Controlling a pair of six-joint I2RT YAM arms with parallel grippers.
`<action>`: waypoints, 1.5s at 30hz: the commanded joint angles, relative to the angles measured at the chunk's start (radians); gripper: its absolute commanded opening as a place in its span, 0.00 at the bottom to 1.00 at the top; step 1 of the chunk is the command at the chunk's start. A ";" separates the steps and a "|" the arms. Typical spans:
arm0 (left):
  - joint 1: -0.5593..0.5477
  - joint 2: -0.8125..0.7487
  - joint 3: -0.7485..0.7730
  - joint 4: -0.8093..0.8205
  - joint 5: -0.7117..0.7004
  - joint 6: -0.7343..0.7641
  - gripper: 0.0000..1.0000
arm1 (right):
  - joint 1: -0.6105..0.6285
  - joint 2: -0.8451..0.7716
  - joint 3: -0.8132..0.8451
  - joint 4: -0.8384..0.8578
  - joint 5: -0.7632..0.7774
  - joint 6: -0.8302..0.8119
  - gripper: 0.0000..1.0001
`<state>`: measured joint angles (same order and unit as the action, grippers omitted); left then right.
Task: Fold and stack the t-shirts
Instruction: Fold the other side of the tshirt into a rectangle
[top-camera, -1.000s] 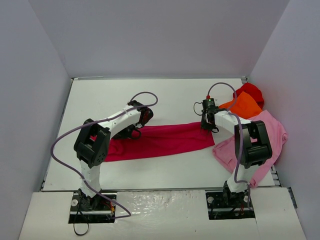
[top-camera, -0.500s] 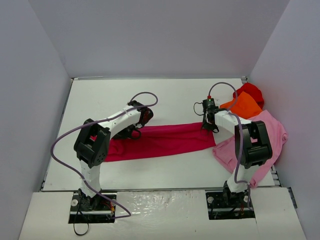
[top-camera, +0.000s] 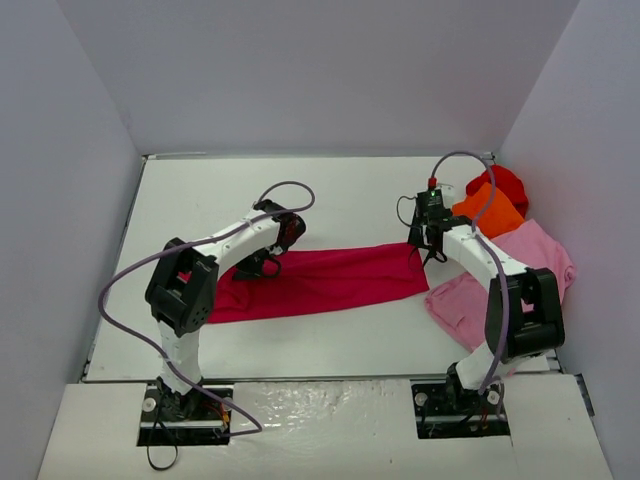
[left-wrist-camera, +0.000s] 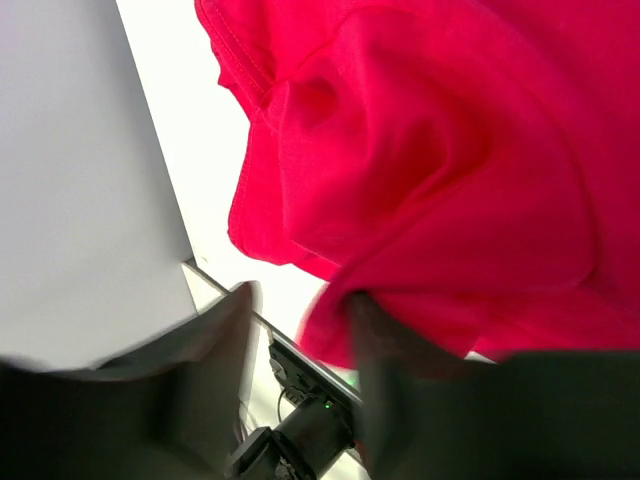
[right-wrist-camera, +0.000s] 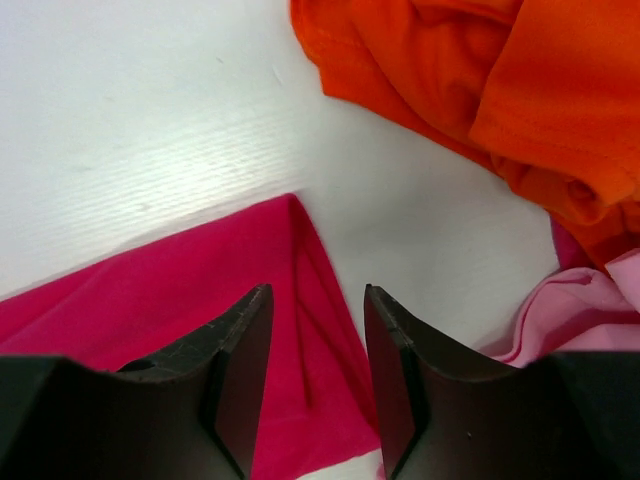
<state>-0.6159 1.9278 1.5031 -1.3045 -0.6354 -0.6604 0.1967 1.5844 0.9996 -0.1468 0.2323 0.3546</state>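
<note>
Top external view shows the crimson t-shirt (top-camera: 330, 282) folded only into a strip, left gripper (top-camera: 263, 266) and right gripper (top-camera: 430, 250) parted and empty, with orange t-shirt (top-camera: 490, 210), pink t-shirt (top-camera: 540, 255) and red t-shirt (top-camera: 505, 183) heaped unfolded.

My left wrist camera: crimson t-shirt (left-wrist-camera: 430, 170) lies bunched on the white table (left-wrist-camera: 190, 130), its edge touching one blurred finger (left-wrist-camera: 390, 370) of the left gripper (left-wrist-camera: 302, 305), jaws parted.

Crimson shirt (top-camera: 330, 280), orange shirt (top-camera: 492, 211), pink shirt (top-camera: 535, 255)
</note>
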 joint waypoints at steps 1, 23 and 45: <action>-0.004 -0.167 0.093 -0.187 0.020 0.012 0.59 | 0.002 -0.084 0.040 0.027 -0.093 0.024 0.40; 0.144 -0.491 -0.080 0.008 0.153 -0.105 0.00 | 0.625 0.413 0.500 0.396 -0.611 0.111 0.04; 0.332 -0.657 -0.279 0.275 0.310 -0.083 0.00 | 0.638 0.650 0.513 0.271 -0.629 0.048 0.00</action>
<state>-0.2918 1.2708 1.2035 -1.0810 -0.3380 -0.7599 0.8889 2.2810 1.5929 0.1789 -0.4606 0.4411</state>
